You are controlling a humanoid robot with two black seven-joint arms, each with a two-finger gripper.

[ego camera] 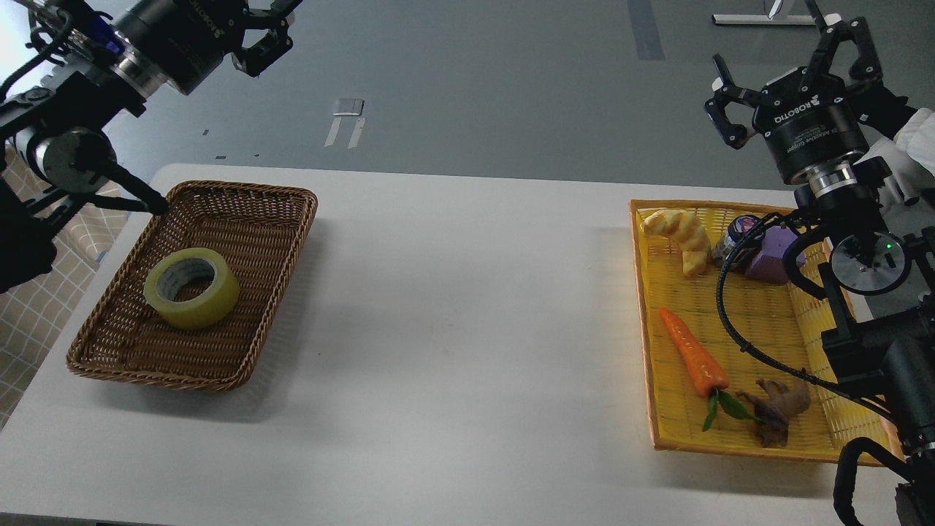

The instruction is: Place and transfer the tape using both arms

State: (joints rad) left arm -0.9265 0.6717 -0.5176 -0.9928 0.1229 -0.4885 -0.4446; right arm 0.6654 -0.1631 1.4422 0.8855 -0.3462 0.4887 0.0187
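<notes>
Head view: the tape lies flat on its side, core hole facing up, inside the brown wicker basket at about nine o'clock on the white table. It sits left of the basket's middle, apart from every wall. I judge it light, stiff and round, with a slick outer wrap and a firmer grey-white core. The surest hold looks like one finger down into the core hole and the others outside the wall, or a pinch across the full outer width from above. The outer film may slip under a shallow grip.

The left hand hangs high at eleven o'clock, well above and behind the basket, fingers spread and holding nothing. The right hand hovers at one o'clock above the far end of the yellow tray, fingers splayed open and empty.

The basket's raised rim calls for a lift straight up before any sideways travel. The table's middle, between basket and tray, is bare and gives wide room for a handover. The tray at three o'clock holds a croissant, a small jar, a purple block, a carrot and a ginger root; its free floor lies near the centre.
</notes>
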